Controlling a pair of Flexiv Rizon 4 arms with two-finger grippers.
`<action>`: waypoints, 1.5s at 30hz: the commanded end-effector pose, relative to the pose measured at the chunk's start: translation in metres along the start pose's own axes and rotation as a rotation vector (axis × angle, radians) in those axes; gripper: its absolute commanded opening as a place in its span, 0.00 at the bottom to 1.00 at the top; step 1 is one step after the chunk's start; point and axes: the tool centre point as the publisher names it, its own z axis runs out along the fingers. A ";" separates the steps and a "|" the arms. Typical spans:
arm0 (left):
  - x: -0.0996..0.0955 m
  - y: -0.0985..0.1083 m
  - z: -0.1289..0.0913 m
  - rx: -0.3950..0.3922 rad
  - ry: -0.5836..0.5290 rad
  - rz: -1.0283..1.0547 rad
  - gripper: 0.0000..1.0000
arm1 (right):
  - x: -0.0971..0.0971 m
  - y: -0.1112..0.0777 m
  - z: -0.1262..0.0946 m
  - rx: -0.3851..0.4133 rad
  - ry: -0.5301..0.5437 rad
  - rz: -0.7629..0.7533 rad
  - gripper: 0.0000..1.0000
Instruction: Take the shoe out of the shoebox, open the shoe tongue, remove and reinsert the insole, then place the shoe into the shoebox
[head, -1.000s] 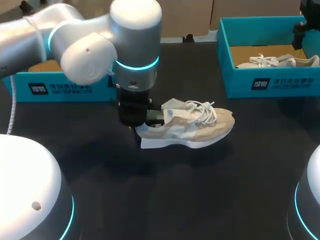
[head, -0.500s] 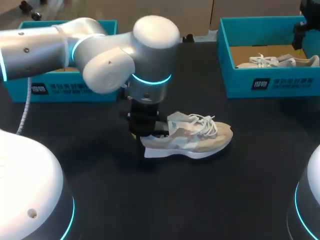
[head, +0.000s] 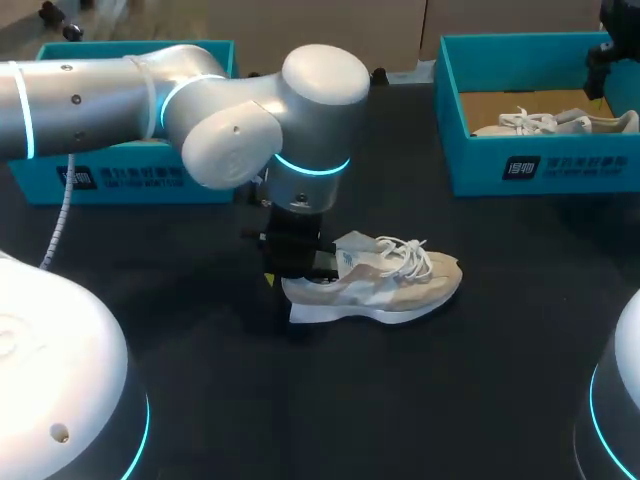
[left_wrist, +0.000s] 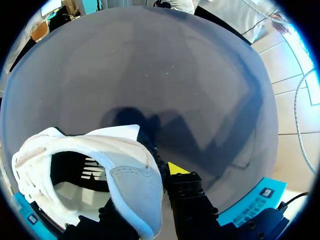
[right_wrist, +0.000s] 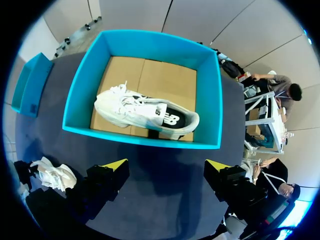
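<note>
Left gripper (head: 293, 268) clamps the heel of the shoe (head: 400, 282); right gripper (right_wrist: 165, 165) hangs open above the shoebox (right_wrist: 140, 136) holding a second shoe (right_wrist: 145, 112).

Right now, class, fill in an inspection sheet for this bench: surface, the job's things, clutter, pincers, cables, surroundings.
Surface: black table, bare around the shoe.
Job's things: beige shoe out of the box, mid-table, laces up; right shoebox holds a second shoe; left box stands at the far left, contents hidden.
Clutter: nothing seen.
Pincers: left pincer shut on the beige shoe at its heel; right pincer open, above the right shoebox.
Cables: white cable hangs below the left arm.
Surroundings: nothing seen reaching over the table.
</note>
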 end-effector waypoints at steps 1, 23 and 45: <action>-0.007 0.004 0.006 0.011 0.011 0.001 0.14 | 0.000 0.000 0.000 0.000 -0.001 -0.001 1.00; 0.005 -0.009 -0.036 0.019 -0.093 0.035 1.00 | 0.000 0.000 0.000 0.000 -0.001 -0.001 1.00; 0.030 -0.034 -0.110 -0.017 -0.305 0.001 1.00 | 0.000 0.000 0.000 0.000 -0.001 -0.001 1.00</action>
